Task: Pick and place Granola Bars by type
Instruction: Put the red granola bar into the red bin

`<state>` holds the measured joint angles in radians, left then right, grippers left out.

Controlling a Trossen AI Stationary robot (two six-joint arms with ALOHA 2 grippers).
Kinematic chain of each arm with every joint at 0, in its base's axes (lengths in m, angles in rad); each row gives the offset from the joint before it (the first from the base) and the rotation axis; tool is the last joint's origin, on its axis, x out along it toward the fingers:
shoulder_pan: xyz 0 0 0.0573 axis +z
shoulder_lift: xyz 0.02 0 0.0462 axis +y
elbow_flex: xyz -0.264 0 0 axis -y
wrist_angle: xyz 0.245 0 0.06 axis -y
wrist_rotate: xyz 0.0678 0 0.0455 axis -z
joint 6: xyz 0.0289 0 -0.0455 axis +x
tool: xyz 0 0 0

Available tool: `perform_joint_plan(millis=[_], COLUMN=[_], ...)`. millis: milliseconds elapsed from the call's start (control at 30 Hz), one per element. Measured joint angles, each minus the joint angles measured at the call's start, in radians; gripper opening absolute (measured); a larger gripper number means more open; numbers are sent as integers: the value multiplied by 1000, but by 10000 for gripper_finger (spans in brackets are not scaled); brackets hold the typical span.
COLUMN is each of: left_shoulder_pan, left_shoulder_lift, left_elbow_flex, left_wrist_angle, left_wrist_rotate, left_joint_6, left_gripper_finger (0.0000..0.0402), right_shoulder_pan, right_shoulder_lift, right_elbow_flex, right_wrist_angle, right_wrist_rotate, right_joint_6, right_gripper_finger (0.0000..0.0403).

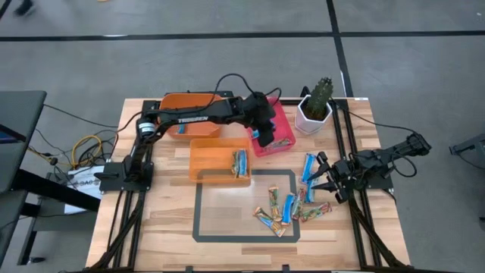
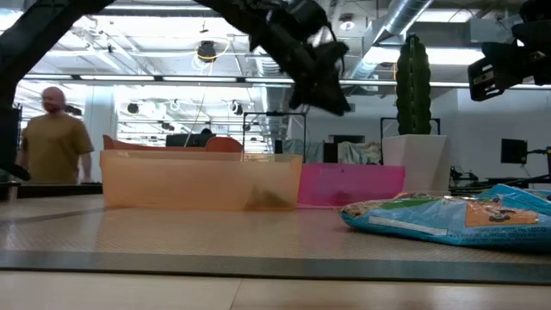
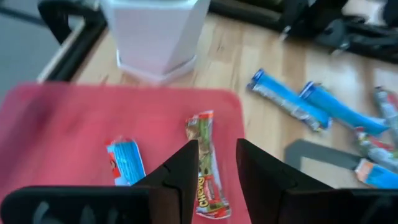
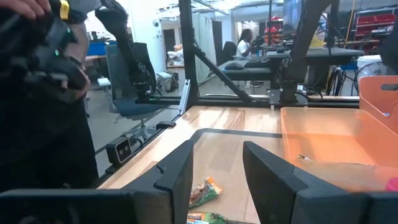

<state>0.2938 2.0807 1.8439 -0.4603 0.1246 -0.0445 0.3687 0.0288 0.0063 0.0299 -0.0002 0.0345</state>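
Note:
My left gripper (image 1: 264, 133) (image 3: 216, 149) hangs open above the pink bin (image 1: 282, 141) (image 3: 62, 124), touching nothing. On the bin's floor lie a multicoloured granola bar (image 3: 206, 168), straight below the fingers, and a blue-wrapped one (image 3: 124, 163). The orange bin (image 1: 206, 161) holds a few bars (image 1: 239, 163) at its right end. More bars lie flat on the table: blue ones (image 1: 309, 168) (image 3: 292, 102) and a mixed cluster (image 1: 286, 211). My right gripper (image 1: 324, 182) (image 4: 217, 158) waits open at the table's right edge, nothing between its fingers.
A white pot with a cactus (image 1: 315, 111) (image 3: 155, 31) stands just right of the pink bin. A second orange bin (image 1: 189, 114) sits at the far left under my left arm. A grey taped rectangle (image 1: 198, 220) marks the table's middle. A person (image 2: 53, 138) stands beyond the table.

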Motion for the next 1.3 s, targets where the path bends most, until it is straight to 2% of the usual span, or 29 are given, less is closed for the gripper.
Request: perform_joint_plan(millis=[333,567,667,800,1000,1167,1300], left_shoulder_pan=[-75,-118,-132,-148,-180,-175,-175], left_shoulder_lift=[-137,-205,-252,-353,-620,-847,-1028], left_elbow_flex=[0,-2,-58,-263,-742,-1068,-1270], left_wrist_angle=[-5,-5,40,177,453,520,546], left_wrist_rotate=[1,2,-2,4,-2,-36,-34], left_joint_6=[102,114,152,161,97,16,-3], left_gripper_finger=[100,100,100,100,100,100,100], right_shoulder_pan=[0,0,0,0,0,0,0], right_shoulder_lift=[0,0,0,0,0,0,0], right_elbow_flex=[0,0,0,0,0,0,0], right_wrist_angle=[0,0,0,0,0,0,-1], right_wrist_rotate=[0,0,0,0,0,0,0], right_joint_6=[0,0,0,0,0,0,0], right_gripper_finger=[134,133,134,133,134,133,133])
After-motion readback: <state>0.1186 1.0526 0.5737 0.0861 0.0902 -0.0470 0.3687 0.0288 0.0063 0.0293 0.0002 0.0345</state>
